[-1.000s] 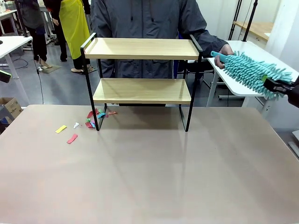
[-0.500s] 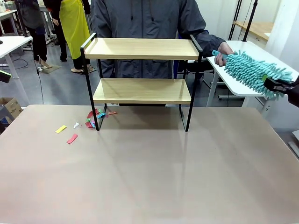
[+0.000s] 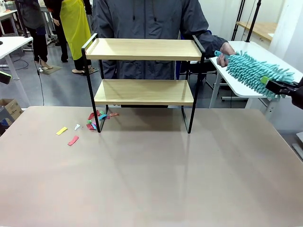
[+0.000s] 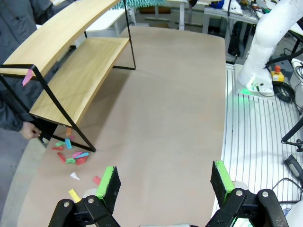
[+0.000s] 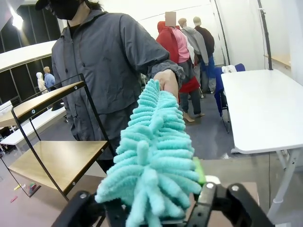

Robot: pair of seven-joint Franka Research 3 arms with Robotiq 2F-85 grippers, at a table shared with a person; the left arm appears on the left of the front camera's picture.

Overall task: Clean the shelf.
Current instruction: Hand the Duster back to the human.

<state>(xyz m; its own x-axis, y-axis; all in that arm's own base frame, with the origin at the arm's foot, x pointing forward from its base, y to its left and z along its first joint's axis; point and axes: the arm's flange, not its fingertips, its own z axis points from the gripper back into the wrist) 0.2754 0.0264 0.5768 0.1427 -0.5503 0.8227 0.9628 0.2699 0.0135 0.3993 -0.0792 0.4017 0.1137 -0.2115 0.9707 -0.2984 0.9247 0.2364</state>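
The shelf (image 3: pixel 142 49) stands at the table's far side, both wooden boards bare; it also shows as the shelf (image 4: pixel 71 66) and the shelf (image 5: pixel 52 158). A person behind it holds the handle of a teal fluffy duster (image 3: pixel 251 70) in one hand (image 3: pixel 227 51). At the far right, my right gripper (image 3: pixel 272 85) is open, with the tip of the duster (image 5: pixel 154 156) lying loosely between its spread fingers. The person's hand (image 5: pixel 166 80) grips the far end. My left gripper (image 4: pixel 164 182) hangs open over the table, holding nothing.
Coloured paper scraps (image 3: pixel 92 118) lie on the table by the shelf's left front leg, seen as scraps (image 4: pixel 71 156) too. A white side table (image 3: pixel 251 52) stands behind the duster. Other people stand at the back left. My right arm's base (image 4: pixel 265 52) is beside the table.
My right gripper's jaws have spread apart around the duster's tip. The person's hand has drawn the duster slightly up and away. The left arm has not moved.
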